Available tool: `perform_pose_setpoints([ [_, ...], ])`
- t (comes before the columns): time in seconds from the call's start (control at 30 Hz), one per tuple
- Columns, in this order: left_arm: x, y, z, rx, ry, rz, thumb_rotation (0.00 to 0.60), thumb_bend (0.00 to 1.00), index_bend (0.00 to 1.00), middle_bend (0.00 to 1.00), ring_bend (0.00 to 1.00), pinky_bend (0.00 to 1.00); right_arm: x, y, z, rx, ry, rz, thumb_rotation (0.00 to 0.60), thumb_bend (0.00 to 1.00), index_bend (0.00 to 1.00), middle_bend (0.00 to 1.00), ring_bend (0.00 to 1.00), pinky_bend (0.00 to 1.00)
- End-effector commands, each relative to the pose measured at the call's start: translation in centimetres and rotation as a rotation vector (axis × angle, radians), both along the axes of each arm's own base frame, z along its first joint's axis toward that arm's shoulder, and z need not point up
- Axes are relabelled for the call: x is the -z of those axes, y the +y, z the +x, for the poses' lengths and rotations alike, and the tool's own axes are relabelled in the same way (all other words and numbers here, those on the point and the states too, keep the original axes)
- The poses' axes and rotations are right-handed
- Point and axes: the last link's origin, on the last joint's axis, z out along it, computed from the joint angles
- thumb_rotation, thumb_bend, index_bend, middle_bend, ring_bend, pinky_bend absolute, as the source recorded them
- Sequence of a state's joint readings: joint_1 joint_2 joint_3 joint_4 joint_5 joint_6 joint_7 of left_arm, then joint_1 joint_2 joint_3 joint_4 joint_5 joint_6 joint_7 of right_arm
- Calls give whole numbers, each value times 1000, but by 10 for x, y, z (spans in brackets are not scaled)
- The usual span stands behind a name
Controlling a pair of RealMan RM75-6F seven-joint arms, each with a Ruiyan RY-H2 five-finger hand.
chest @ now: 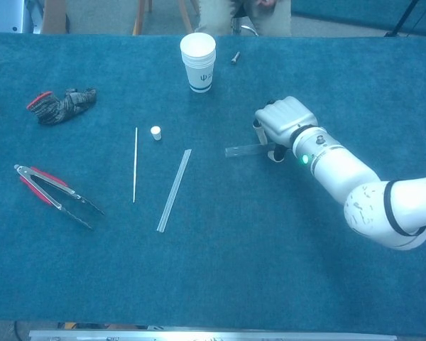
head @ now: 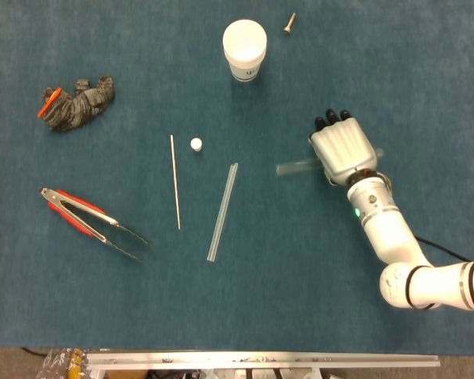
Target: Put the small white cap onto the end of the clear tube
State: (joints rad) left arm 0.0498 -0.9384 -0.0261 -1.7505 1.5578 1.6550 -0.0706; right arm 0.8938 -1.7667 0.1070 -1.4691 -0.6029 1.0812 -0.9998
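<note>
The small white cap (head: 196, 144) (chest: 155, 132) stands on the blue table left of centre. My right hand (head: 344, 148) (chest: 285, 121) is at the right, fingers curled around a clear tube (head: 294, 167) (chest: 245, 150) whose free end sticks out to the left, toward the cap but well apart from it. Another clear tube (head: 222, 211) (chest: 174, 189) lies slanted on the table between cap and hand. My left hand shows in neither view.
A thin rod (head: 174, 181) lies left of the cap. Red-handled tongs (head: 91, 223) lie at the left, a dark glove (head: 77, 104) at the far left, a stack of white paper cups (head: 245, 49) and a bolt (head: 289, 23) at the back.
</note>
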Motion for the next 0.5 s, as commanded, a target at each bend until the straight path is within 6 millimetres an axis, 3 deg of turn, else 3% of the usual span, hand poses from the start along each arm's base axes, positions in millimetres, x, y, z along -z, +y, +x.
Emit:
perform_pose_setpoints([
  [0.03,0,0,0,3,-2,0,600,338,289,37,0,18,-5,-2,4,11,-39,-12,600,280,572,266,147,231],
  [0.23,1,11,3,31,-4,-43,600,339,289,42,0,18,-35,-11,20,33,-171,-54,600,285,585,278,147,231],
  [0.5,16,40,20,94,-93,-192,600,338,290,53,0,18,-79,-16,35,37,-308,-103,600,286,597,287,147,232],
])
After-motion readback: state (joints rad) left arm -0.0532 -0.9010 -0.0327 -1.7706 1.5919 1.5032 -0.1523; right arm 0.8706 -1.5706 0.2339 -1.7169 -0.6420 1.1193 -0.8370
